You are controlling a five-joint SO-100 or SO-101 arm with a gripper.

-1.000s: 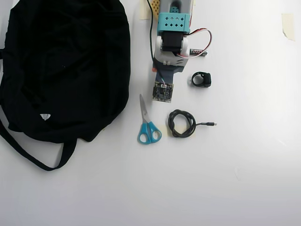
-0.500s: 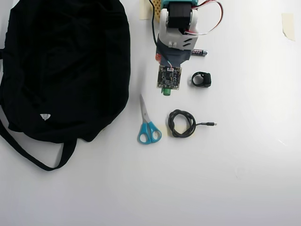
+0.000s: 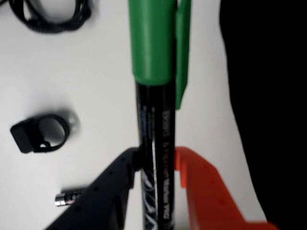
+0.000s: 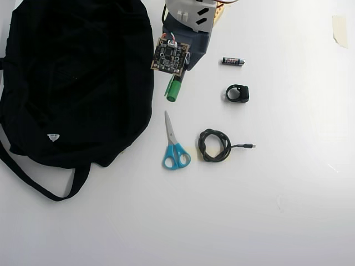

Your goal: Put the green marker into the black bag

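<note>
In the wrist view we see our gripper (image 3: 156, 170) clamped on the green marker (image 3: 156, 96), the black finger (image 3: 103, 196) on the left and the orange finger (image 3: 206, 191) on the right pressing the dark printed barrel, the green cap pointing away from us; the black bag (image 3: 268, 96) fills the right edge, while a black ring clip (image 3: 41, 133) and a small battery (image 3: 67, 197) lie on the white table (image 3: 96, 72) to the left. In the overhead view we find the marker (image 4: 173, 90) poking out beneath the arm (image 4: 186, 33), just beside the bag (image 4: 77, 77), with scissors (image 4: 175, 145), a coiled cable (image 4: 215, 145), the clip (image 4: 237, 93) and the battery (image 4: 233, 61) to its right
</note>
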